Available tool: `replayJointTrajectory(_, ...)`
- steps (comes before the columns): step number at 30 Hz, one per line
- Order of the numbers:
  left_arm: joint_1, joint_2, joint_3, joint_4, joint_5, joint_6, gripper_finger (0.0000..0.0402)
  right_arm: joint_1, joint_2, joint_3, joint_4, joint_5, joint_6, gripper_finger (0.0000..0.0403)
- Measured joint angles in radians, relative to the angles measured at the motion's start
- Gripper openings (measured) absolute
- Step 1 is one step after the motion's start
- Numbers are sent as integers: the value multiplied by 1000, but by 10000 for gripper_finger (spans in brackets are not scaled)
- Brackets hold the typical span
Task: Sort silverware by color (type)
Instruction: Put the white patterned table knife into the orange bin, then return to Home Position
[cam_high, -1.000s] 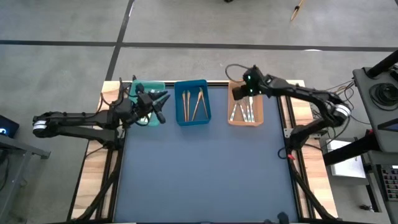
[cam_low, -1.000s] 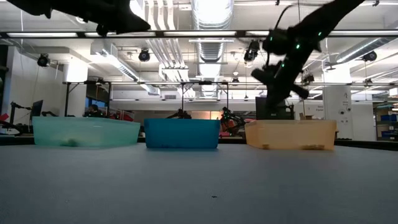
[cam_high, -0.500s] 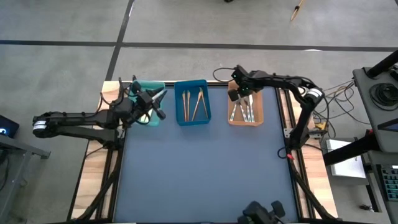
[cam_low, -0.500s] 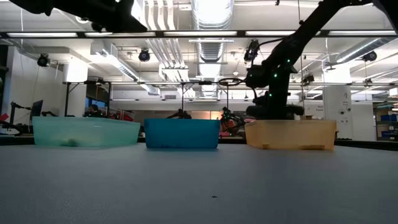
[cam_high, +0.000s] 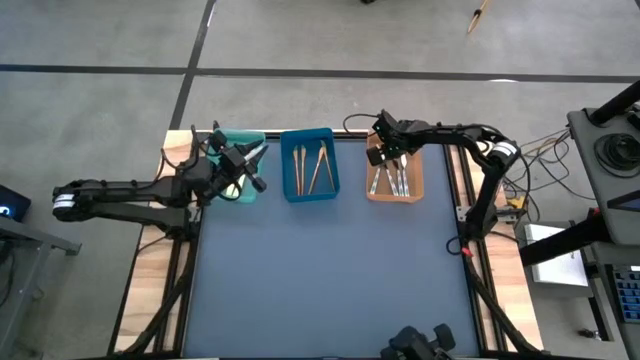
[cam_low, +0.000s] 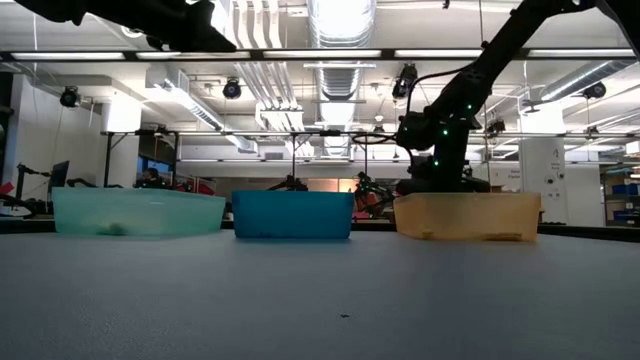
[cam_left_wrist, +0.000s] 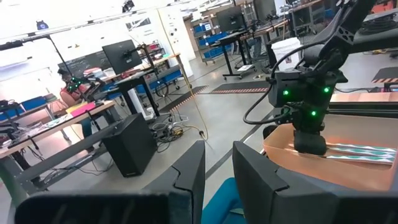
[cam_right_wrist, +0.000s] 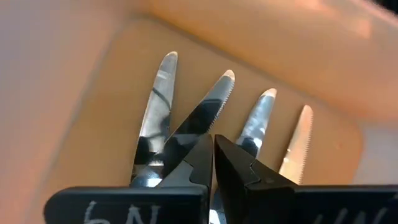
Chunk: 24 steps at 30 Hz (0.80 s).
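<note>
Seemingly "bN" on right end effector (cam_right_wrist: 212, 155)

High cam looks straight down on my whole table (cam_high: 320, 260). Low cam sits at tabletop height, facing the room. My right wrist cam is pressed close into the orange tray (cam_right_wrist: 74, 81); left wrist cam sees that tray (cam_left_wrist: 298, 168) from afar.

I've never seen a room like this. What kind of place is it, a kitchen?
Not a kitchen. It looks like a robot lab or workshop: long ceiling strip lights and pipes overhead, desks with dark computer monitors behind, and two dark robot arms working over a blue-topped table.
</note>
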Motion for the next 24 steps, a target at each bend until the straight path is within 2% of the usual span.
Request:
replayJointTrajectory(13, 0, 0, -1, 14, 0, 0, 64, 48, 0, -13, 114, -12, -2, 9)
replayJointTrajectory(20, -2, -1, -1, 6, 0, -33, 64, 68, -37, -13, 117, -13, -21, 9)
replayJointTrajectory(22, -5, -9, -1, -43, 0, -71, 64, 82, -75, -13, 111, -11, -29, 9)
replayJointTrajectory(24, -6, -42, -1, -180, -13, -147, 64, 106, -122, -20, 106, -19, -52, 9)
